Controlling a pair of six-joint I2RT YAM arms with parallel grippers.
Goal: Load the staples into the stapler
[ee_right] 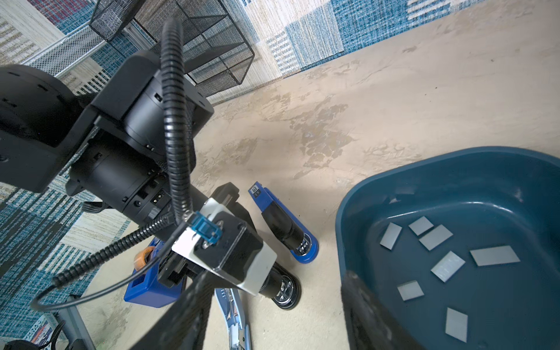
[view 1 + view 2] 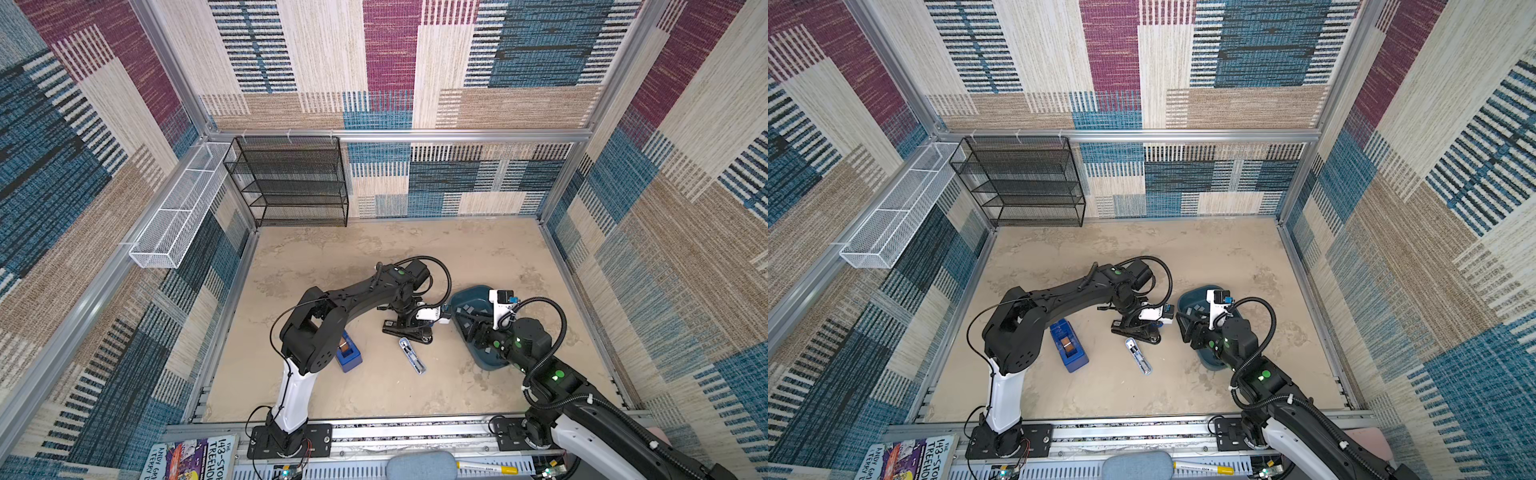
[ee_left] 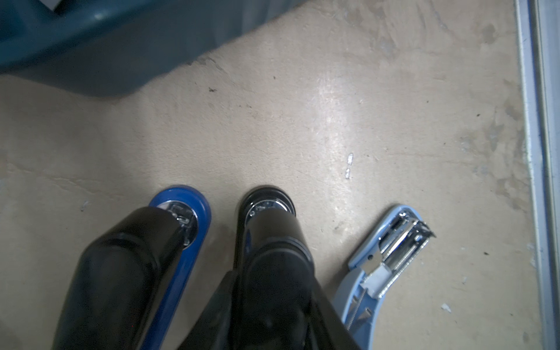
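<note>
We see a beige desk point(image 2: 374, 249) from above, with two black robot arms reaching in from its front edge. The staples point(image 1: 448, 266), small flat grey strips, lie scattered loose on the floor of a dark blue tub point(image 1: 342, 218). The tub sits right of the desk's middle, nearer the right edge.

The right gripper point(image 2: 478, 334) hangs over the side of the tub that faces the desk's middle. Its fingers are spread wide with nothing between them. One blurred finger point(image 1: 363, 309) is above the tub's rim and the other is outside it.

The left gripper point(image 2: 409, 323) is down at the middle of the desk on a black stapler point(image 3: 266, 197). A blue stapler point(image 3: 200, 218) lies just beside it, and both noses point towards the tub, near it but apart. The left fingers sit close together on either side of the black stapler's upper arm, but we cannot tell whether they press on it.

A light-blue stapler point(image 3: 391, 254) lies near the black one, towards the front edge, opened so that its metal channel shows. A blue tape dispenser point(image 2: 1069, 345) stands nearer the left edge, beside the left arm's elbow
</note>
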